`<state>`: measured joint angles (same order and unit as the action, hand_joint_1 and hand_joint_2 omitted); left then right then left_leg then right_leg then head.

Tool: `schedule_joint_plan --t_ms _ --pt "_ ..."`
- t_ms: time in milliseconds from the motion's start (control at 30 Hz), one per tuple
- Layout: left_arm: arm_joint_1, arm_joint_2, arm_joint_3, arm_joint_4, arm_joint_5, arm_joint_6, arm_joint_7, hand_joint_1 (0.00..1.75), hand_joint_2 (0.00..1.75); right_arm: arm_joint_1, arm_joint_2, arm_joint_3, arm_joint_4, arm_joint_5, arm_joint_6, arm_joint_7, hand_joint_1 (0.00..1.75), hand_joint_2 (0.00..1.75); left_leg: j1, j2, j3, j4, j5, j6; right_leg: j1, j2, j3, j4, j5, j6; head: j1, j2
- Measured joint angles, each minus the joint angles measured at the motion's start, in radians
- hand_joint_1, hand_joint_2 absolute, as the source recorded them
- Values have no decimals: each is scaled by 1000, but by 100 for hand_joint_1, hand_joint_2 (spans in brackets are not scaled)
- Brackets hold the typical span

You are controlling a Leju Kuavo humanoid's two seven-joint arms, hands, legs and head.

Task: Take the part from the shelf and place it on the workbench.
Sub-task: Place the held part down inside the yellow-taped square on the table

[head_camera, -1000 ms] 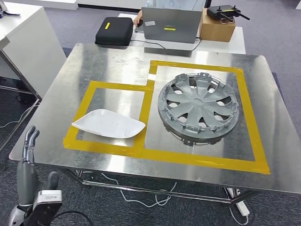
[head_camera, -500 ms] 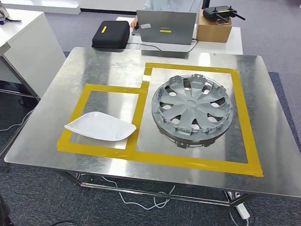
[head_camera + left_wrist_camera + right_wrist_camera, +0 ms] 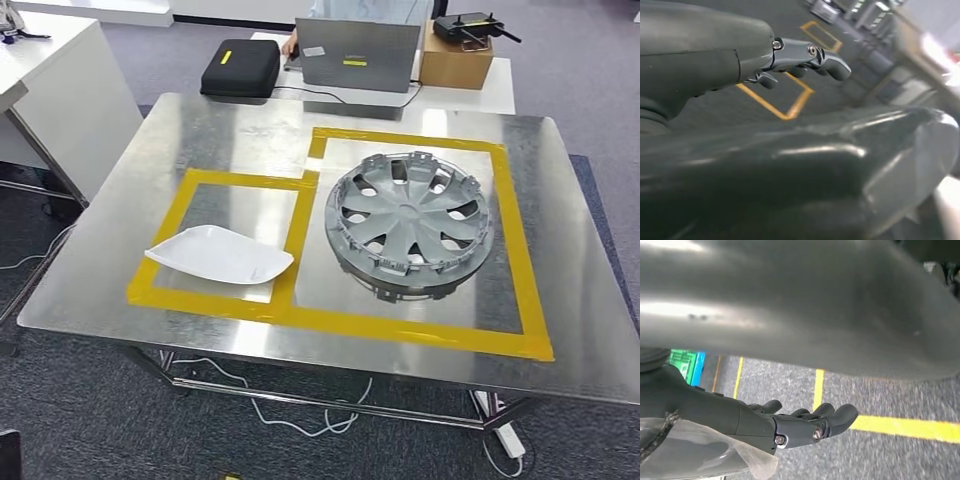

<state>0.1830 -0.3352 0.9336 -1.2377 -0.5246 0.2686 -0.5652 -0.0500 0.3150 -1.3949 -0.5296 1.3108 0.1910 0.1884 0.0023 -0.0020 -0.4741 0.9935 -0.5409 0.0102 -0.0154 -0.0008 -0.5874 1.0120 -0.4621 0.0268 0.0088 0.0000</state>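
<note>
Steel workbench [image 3: 226,125] with yellow tape [image 3: 302,215] on grey carpet [image 3: 90,420]

No legible text or labels.

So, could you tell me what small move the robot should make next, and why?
Probably turn toward the shelf for another part, if one is left. The white part lies inside the smaller yellow tape frame and the wheel cover inside the larger one on the workbench. The left hand and right hand hang above the floor, holding nothing.
</note>
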Motion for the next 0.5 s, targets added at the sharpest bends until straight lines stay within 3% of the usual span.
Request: schedule_joint_plan --t_ms 67,100,200,233,267,300,333,400,433,500 --pt "-27 -1 60 79 -65 10 -2 0 0 0 0 -1 0 6 -3 0 0 0 1 3 -9 -6 18 12 -4 0 -8 4 -10 14 0 0" --pt "-40 -2 88 116 -94 16 -2 0 0 1 0 -1 0 9 -5 0 0 0 3 4 -17 -10 29 19 -4 1 -19 27 -37 18 2 0" --pt "-63 -2 149 199 -142 27 0 0 0 0 -1 -1 0 12 -7 0 0 0 0 9 -50 -11 54 31 -3 1 -76 199 -167 24 6 0" --pt "-68 -2 164 220 -149 28 2 0 0 0 -1 -1 0 13 -8 0 0 0 -3 11 -62 -10 62 32 -2 1 -84 247 -188 25 6 0" --pt "-73 -2 177 239 -156 31 5 0 0 0 -2 -1 0 14 -9 0 0 0 -6 12 -73 -9 71 33 0 1 -76 265 -188 23 6 0" --pt "-80 -2 190 255 -166 34 11 0 0 0 -3 -1 0 14 -10 0 0 0 -9 12 -83 -8 78 34 2 1 -47 243 -169 20 6 0" --pt "-86 -2 202 271 -179 37 18 0 0 0 -4 -1 1 15 -11 0 0 0 -11 12 -91 -7 85 34 5 1 0 186 -141 14 6 0" --pt "-99 -3 223 301 -211 43 32 0 0 -4 -10 -1 1 17 -14 0 0 0 -15 12 -102 -5 97 30 14 -1 112 32 -105 -3 5 0" --pt "-105 -3 232 317 -228 45 38 0 0 -7 -13 -2 3 18 -15 0 0 0 -17 13 -106 -4 104 27 18 -2 148 -26 -102 -10 5 0" --pt "-116 -2 249 350 -267 51 49 0 0 -10 -17 -2 8 20 -20 0 0 0 -19 15 -111 -3 119 17 22 -4 170 -73 -103 -18 5 0"
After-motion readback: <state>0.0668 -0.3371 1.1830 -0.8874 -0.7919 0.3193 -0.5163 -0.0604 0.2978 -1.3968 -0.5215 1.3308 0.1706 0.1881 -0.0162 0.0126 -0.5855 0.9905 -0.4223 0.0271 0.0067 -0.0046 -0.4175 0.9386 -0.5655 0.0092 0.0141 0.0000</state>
